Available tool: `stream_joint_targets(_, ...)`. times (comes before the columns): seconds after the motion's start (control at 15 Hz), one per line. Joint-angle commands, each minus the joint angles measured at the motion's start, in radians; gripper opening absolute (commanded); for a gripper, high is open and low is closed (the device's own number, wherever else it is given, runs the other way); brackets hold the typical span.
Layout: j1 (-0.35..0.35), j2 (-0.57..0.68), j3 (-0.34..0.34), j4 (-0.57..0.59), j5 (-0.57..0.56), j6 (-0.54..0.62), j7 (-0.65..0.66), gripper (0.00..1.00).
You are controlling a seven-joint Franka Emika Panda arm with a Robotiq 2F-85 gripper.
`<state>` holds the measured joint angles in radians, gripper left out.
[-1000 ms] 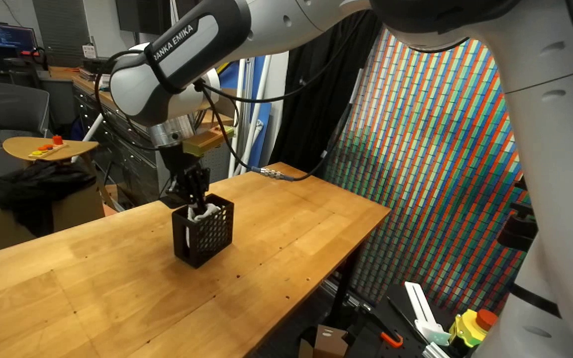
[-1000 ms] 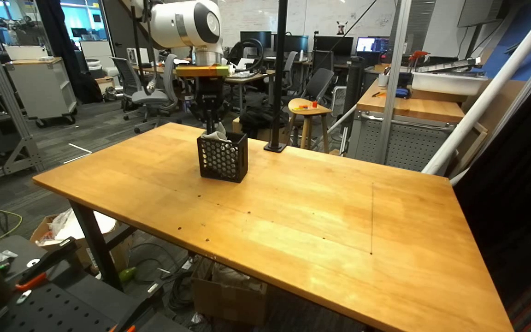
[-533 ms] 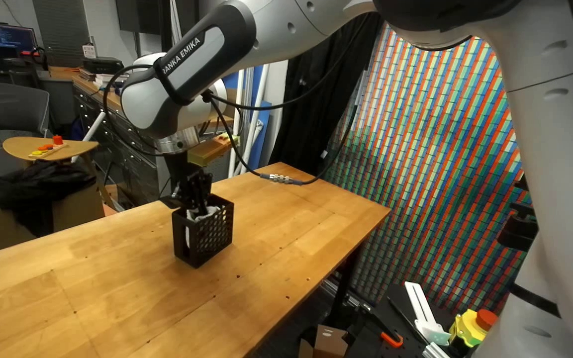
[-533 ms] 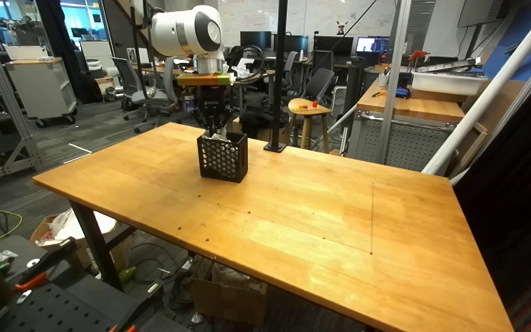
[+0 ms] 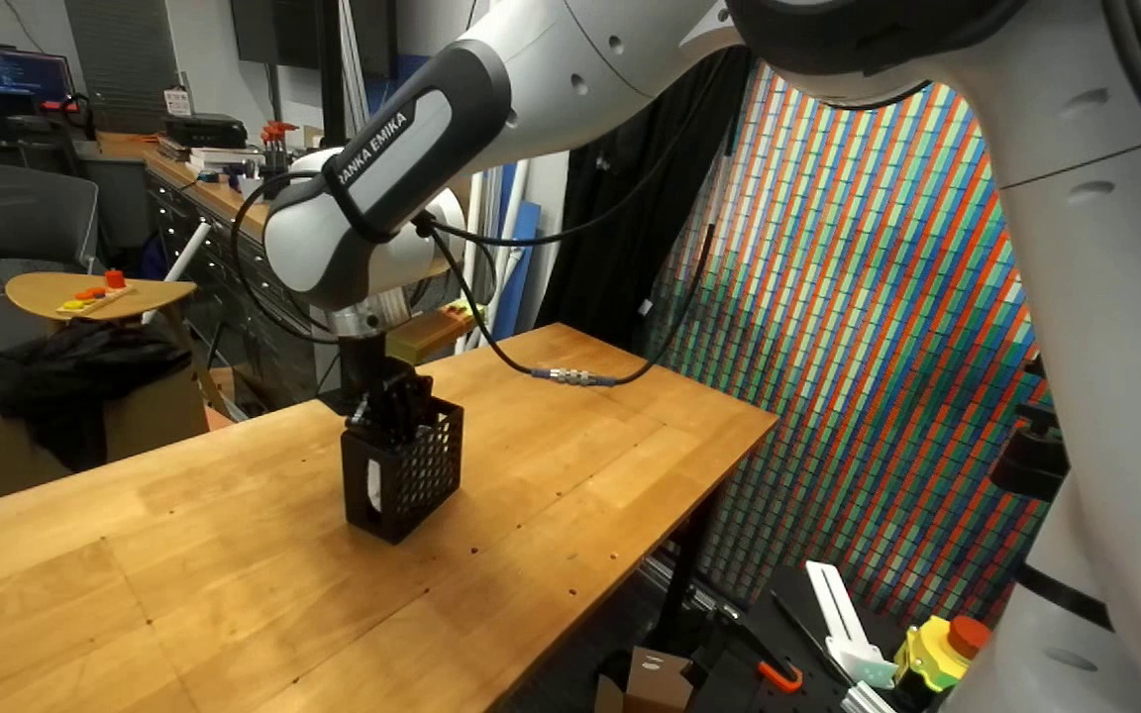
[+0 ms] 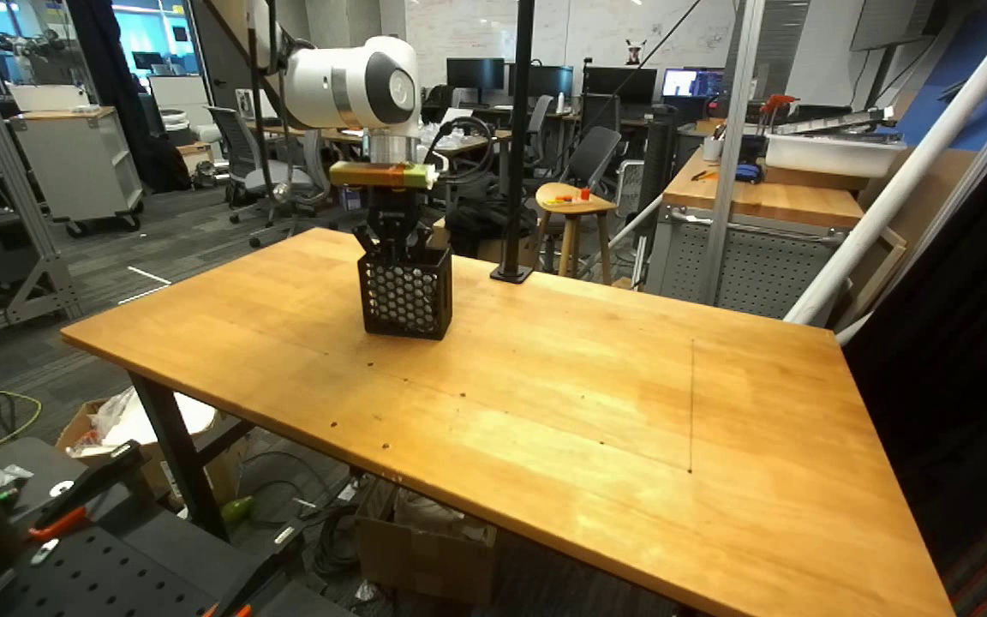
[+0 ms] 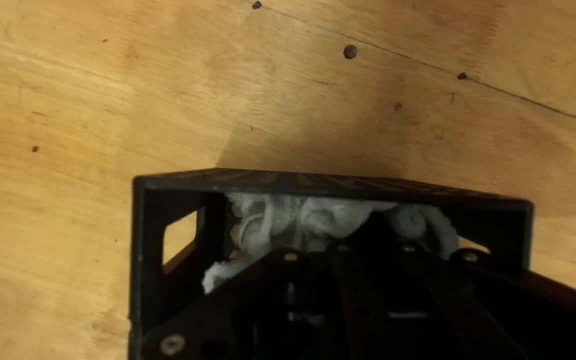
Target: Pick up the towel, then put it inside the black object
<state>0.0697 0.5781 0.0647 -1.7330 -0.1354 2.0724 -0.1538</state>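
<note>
The black object [image 5: 422, 473], a small basket with perforated sides, stands upright on the wooden table in both exterior views. Bunched inside it lies the white towel [image 7: 335, 216], in curled folds along one wall in the wrist view. Some of the towel [image 5: 374, 483] shows through the slot in the basket's side. My gripper [image 7: 378, 227] reaches down into the basket [image 6: 408, 300], its fingers drawn together among the folds. The fingertips are dark and hidden below the rim, so I cannot tell whether cloth is between them. In an exterior view the gripper [image 6: 395, 248] hangs nearly vertical.
A tall black pole [image 6: 511, 272] with a flat base stands at the table's edge close to the basket. A cable with a metal connector [image 5: 570, 376] loops down from my arm above the table [image 5: 234, 555]. Drilled holes mark the tabletop.
My gripper has moved down into the basket, and the towel's tuft above the rim has sunk out of sight in the exterior views. The basket has shifted slightly.
</note>
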Motion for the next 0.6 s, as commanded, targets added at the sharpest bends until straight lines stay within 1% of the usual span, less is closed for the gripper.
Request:
stream_joint_targets(0.0,-0.041,0.020,0.026,-0.039,0.075,0.062,-0.051,0.14)
stream_joint_targets(0.27,-0.069,0.040,0.037,-0.040,0.132,0.076,-0.102,0.14)
stream_joint_targets(0.53,-0.082,0.036,0.045,-0.047,0.169,0.078,-0.130,0.14)
